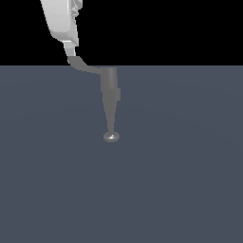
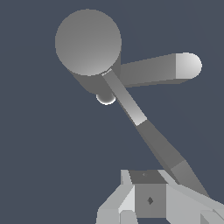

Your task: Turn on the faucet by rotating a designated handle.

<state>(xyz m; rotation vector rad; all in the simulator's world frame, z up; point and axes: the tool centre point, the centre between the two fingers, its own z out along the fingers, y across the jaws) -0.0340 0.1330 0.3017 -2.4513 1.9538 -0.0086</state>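
The faucet (image 1: 110,102) is standing about mid-scene in the exterior view, a grey column narrowing to a small shiny knob (image 1: 111,137). Its handle (image 1: 83,66) is sticking out from the wide end toward the exterior view's left, bending upward. The white end effector (image 1: 70,49) is sitting right at the handle's tip, apparently touching it. How far its jaws are standing apart cannot be told. Everything is lying over a flat blue-grey floor (image 1: 190,180).
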